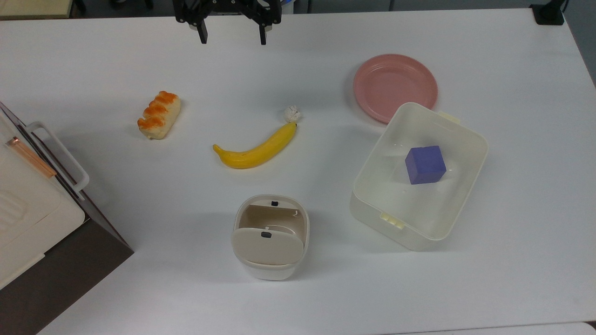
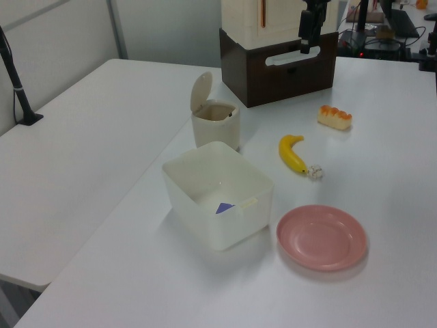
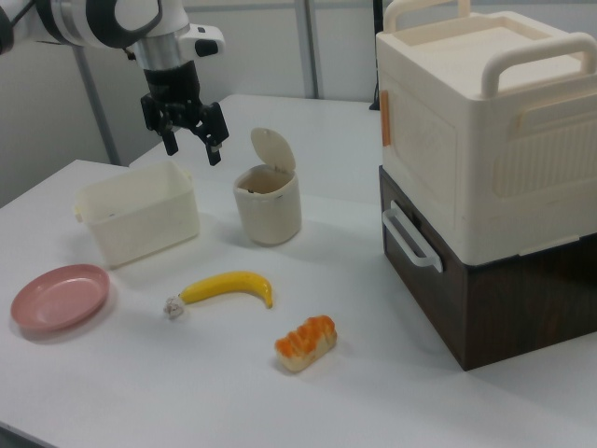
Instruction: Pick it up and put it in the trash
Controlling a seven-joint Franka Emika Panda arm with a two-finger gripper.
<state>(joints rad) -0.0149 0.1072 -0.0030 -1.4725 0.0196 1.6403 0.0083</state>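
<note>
The small crumpled white paper wad [image 1: 292,113] lies on the white table, touching the banana's stem end; it also shows in the left view [image 2: 315,171] and the right view [image 3: 173,305]. The trash [image 1: 243,218] is a small cream bin with its beige swing lid tipped up, standing near the front edge in the top view, with its cream side showing [image 2: 215,130] [image 3: 268,210]. My gripper [image 1: 233,39] hangs open and empty above the table's far edge, well away from the wad and high over the surface [image 3: 193,152] [image 2: 305,46].
A yellow banana [image 1: 256,149] lies mid-table, and an orange-topped bread roll [image 1: 159,114] is on the top view's left. A pink plate [image 1: 395,87] and a cream tub [image 1: 372,167] holding a purple cube [image 1: 424,164] sit on the right. A cream-and-brown cabinet [image 1: 28,209] fills the left corner.
</note>
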